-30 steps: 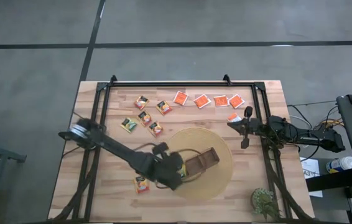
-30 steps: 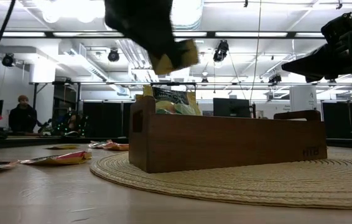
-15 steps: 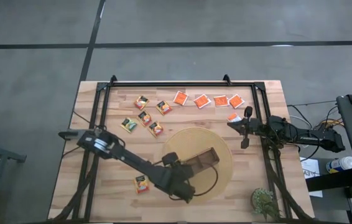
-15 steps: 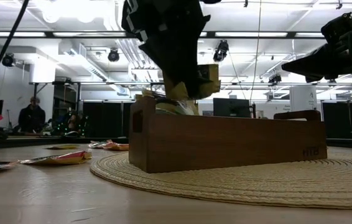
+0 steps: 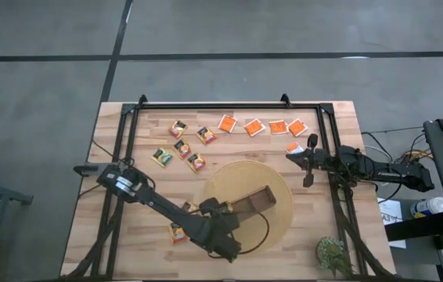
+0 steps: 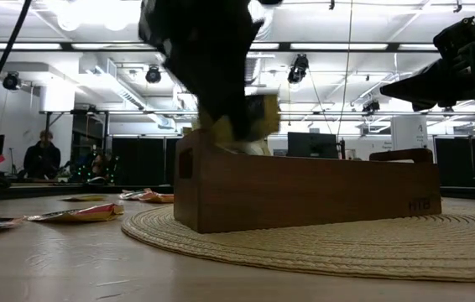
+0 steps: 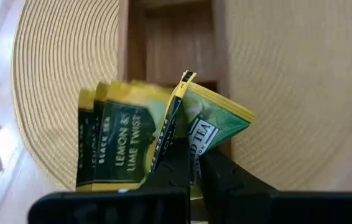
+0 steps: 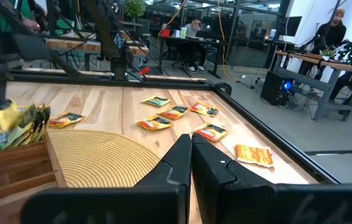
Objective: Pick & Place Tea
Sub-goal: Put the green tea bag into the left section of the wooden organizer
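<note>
My left gripper [image 5: 221,221] is over the near-left end of the brown wooden tray [image 5: 257,202] and is shut on a dark green-and-yellow tea sachet [image 7: 216,124]. In the low view the sachet [image 6: 253,116] hangs at the height of the tray's top rim [image 6: 305,159]. A few like sachets [image 7: 117,140] stand on edge in the tray's end compartment. The tray rests on a round woven mat [image 5: 278,184]. My right gripper [image 5: 309,160] is shut and empty at the table's right side, well above the table. My left gripper pinches the sachet between its two fingers at one edge [image 7: 191,144]. The fingers [image 7: 176,165] come from above, pointing down. The sachet sticks out beyond the fingertips, tilted, over the tray's end compartment; whether it touches the sachets there, I cannot tell.
Loose sachets lie flat on the table: a row of orange ones [image 5: 264,126] at the far side, one [image 5: 294,148] near my right gripper, yellow-orange and green ones [image 5: 182,147] at far left, one [image 5: 178,232] near the left arm. A small plant [image 5: 333,254] stands at the near right corner.
My left gripper has gone down and a little toward the table's near edge with the sachet. The sachet was well above the tray and now hangs at its rim, over the end compartment. The gripper stays shut on it.
</note>
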Action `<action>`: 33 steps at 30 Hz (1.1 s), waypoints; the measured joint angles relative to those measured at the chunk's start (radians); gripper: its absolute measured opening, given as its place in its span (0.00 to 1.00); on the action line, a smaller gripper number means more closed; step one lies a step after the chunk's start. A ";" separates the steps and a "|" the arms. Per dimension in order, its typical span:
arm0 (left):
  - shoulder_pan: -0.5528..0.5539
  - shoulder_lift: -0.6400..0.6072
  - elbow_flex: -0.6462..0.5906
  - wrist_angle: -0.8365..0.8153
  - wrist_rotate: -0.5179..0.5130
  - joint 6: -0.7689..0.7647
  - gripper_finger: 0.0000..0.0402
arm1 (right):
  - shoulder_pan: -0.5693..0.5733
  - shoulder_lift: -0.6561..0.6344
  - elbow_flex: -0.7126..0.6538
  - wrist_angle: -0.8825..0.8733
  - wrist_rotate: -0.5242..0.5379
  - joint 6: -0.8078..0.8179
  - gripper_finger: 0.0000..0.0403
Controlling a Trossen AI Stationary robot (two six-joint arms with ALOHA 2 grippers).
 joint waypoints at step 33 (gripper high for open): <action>0.035 0.000 -0.012 -0.013 0.011 0.033 0.06 | 0.000 0.000 0.000 0.000 0.000 0.000 0.02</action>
